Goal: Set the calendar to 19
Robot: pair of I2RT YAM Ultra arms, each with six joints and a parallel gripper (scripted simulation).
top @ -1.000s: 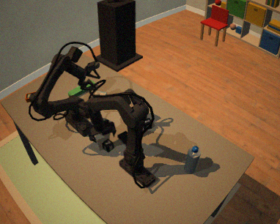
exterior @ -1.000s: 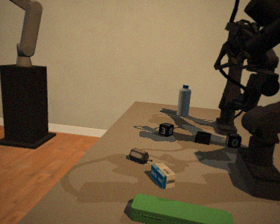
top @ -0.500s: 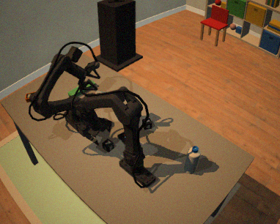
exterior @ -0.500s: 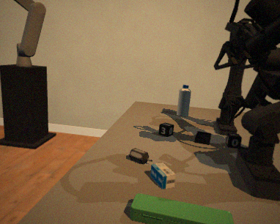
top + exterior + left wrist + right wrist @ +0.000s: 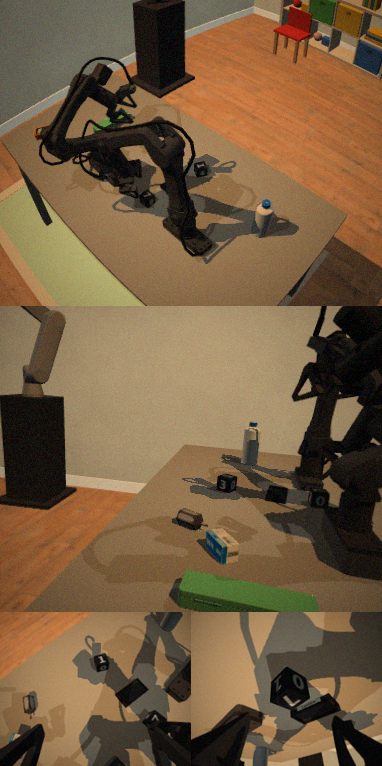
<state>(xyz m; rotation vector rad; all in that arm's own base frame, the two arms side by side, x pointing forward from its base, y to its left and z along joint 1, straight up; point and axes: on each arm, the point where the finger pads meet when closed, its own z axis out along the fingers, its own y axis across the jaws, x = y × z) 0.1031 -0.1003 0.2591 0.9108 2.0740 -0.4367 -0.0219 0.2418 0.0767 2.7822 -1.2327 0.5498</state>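
Two black number cubes lie on the table, outside the small black calendar tray [image 5: 276, 494] [image 5: 131, 692] [image 5: 315, 708] that lies between them. One cube [image 5: 201, 168] [image 5: 227, 482] [image 5: 101, 662] shows 1 on top. The other cube [image 5: 147, 198] [image 5: 319, 498] [image 5: 154, 718] [image 5: 290, 688] sits close beside the tray and shows 0, 1 and 7 in the right wrist view. My right gripper [image 5: 127, 184] [image 5: 290, 718] is open and empty, low, just short of that cube. My left gripper [image 5: 122, 106] [image 5: 97, 731] is open and empty, high above the table's far side.
A white bottle [image 5: 264, 217] [image 5: 251, 443] with a blue cap stands near one table corner. A green box [image 5: 107, 122] [image 5: 245, 595], a blue-and-white carton [image 5: 222, 545] and a small grey object [image 5: 189, 518] [image 5: 29, 704] lie at the other end. A black pedestal [image 5: 159, 45] stands on the floor.
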